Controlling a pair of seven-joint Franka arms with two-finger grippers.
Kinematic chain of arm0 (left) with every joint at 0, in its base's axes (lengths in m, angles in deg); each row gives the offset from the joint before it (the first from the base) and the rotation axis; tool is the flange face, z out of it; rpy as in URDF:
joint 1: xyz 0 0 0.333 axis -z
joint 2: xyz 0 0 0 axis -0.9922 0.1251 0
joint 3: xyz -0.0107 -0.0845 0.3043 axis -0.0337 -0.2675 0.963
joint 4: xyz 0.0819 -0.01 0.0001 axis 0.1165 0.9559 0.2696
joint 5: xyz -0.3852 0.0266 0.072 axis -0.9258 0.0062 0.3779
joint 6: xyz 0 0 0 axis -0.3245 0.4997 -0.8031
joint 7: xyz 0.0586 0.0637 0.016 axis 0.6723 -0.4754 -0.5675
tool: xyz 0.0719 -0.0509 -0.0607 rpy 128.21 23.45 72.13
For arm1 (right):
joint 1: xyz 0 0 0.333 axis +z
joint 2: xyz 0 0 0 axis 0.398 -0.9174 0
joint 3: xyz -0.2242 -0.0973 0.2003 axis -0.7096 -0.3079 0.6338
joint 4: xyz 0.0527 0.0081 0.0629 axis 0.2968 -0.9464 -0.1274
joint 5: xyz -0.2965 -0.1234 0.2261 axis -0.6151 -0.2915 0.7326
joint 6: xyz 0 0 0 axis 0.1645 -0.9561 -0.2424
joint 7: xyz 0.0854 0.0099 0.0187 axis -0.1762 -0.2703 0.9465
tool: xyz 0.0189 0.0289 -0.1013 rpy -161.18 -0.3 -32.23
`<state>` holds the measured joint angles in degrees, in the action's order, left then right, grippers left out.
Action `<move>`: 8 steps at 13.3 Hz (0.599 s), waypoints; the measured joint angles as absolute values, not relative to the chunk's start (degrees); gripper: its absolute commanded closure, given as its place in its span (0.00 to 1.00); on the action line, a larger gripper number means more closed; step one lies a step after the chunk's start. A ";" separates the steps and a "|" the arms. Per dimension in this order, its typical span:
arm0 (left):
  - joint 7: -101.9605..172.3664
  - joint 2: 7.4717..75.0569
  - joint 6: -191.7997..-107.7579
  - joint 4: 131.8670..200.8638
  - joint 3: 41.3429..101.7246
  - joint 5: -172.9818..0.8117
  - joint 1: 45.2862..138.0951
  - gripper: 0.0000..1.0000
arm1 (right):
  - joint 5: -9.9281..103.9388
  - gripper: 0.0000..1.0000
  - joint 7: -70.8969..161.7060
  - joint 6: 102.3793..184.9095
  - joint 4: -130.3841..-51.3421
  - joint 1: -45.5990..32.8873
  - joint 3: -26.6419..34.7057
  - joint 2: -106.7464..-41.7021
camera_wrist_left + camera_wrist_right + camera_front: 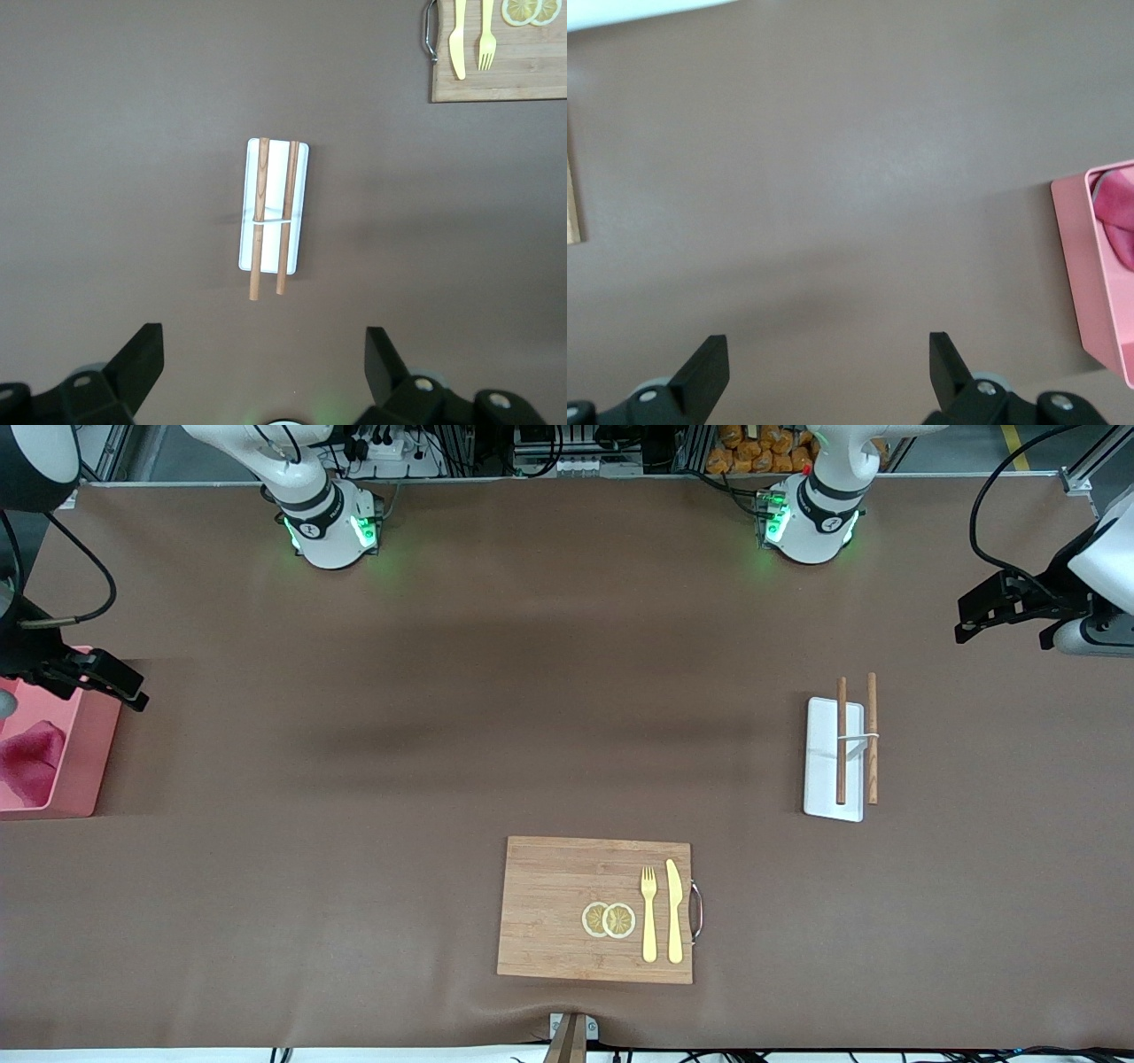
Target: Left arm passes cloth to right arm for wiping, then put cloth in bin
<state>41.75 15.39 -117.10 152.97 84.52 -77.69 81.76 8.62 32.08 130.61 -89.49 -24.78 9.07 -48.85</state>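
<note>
The cloth [31, 762] lies inside the bin [84, 779] at the frame's left edge, so the task looks finished; left pincer [974, 615] and right pincer [106, 682] hang apart, empty.

We see a wide table [496, 691] under a brown matte covering, faintly creased along its near edge. Past its top edge stand metal frame rails [1085, 460], cables and an orange heap [762, 452]; green light glows there.
</note>
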 measured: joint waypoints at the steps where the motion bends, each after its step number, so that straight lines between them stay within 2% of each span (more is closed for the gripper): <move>1: 41.75 15.40 -117.09 152.97 84.54 -77.69 81.53 0.00 | 8.65 0.00 32.09 131.12 -89.38 -24.66 9.28 -48.78; 8: 41.75 15.46 -117.09 152.99 84.53 -77.69 81.30 0.00 | 8.67 0.00 31.85 131.74 -88.38 -22.78 9.82 -48.73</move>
